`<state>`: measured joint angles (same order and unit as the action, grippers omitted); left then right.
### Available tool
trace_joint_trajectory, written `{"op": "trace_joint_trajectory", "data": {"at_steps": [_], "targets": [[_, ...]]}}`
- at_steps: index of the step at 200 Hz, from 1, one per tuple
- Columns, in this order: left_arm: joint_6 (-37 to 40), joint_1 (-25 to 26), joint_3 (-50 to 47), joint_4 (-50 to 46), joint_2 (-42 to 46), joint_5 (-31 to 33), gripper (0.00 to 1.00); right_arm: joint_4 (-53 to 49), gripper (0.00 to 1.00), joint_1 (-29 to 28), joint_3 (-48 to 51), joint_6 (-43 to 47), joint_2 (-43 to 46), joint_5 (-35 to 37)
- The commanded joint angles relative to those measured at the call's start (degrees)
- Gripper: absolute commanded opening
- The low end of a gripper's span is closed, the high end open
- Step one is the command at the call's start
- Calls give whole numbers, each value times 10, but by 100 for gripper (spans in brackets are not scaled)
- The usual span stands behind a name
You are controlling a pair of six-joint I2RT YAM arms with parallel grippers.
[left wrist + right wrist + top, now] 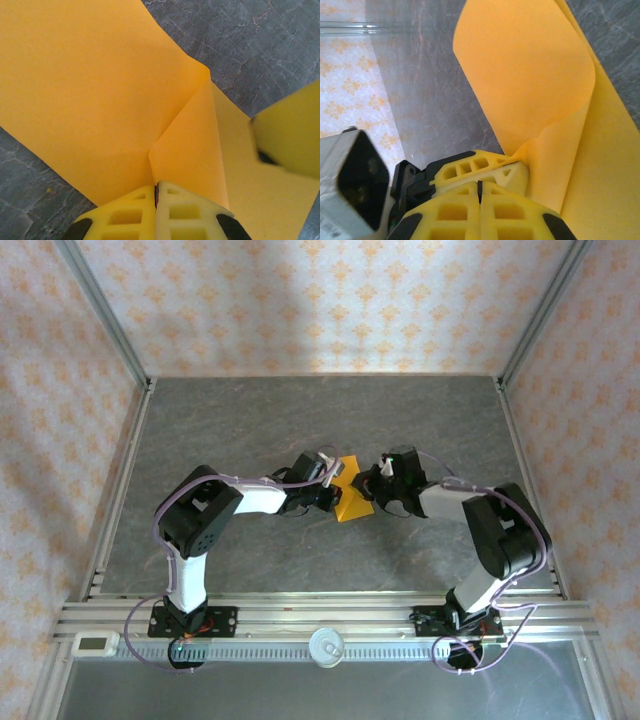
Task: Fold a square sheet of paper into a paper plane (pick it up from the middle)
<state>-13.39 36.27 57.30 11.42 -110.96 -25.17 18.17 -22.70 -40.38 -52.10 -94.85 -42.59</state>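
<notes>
The square sheet of paper (352, 502) is bright orange and lies partly lifted at the middle of the grey table. In the left wrist view the sheet of paper (90, 90) rises into a fold that runs straight into my left gripper (156, 192), which is shut on it. My right gripper (480, 184) is shut, tips together with nothing seen between them. It sits just behind the left gripper's fingers (470, 167), with the curled sheet of paper (530, 75) to its right. From above, the left gripper (335, 490) and right gripper (368, 483) meet over the sheet. No paper plane shape shows.
Patterned walls enclose the grey table (250, 420) on three sides. An aluminium rail (320, 615) carrying both arm bases runs along the near edge, with a small white device (95, 643) and a white round knob (327, 645) on it.
</notes>
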Motion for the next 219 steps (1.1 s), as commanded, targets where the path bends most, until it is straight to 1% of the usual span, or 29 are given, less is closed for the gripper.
{"op": "trace_joint_trajectory", "data": {"at_steps": [1,54,91,107,130,150,174,193,219], "targets": [[13,-1,5,-15,-25,0,0,-24,1,-4,-14,-9,-21,5],[18,-1,5,-19,-30,0,0,-48,1,-9,-26,9,-48,6],[20,-1,8,-24,-32,-1,0,-111,0,-9,-16,42,-64,58],[23,-1,6,-27,-32,-3,0,-119,0,-9,-5,45,-65,72],[24,-1,4,-29,-32,-3,0,-101,0,-9,1,37,-58,63],[26,-1,4,-33,-33,-2,0,-103,0,-8,-21,38,-36,60],[27,-1,5,-35,-33,-1,0,-83,0,3,-45,26,-23,36],[27,-1,5,-36,-34,-1,0,-72,0,12,-55,20,-35,21],[29,-1,5,-39,-34,-1,0,-74,0,19,-50,22,-61,29]]}}
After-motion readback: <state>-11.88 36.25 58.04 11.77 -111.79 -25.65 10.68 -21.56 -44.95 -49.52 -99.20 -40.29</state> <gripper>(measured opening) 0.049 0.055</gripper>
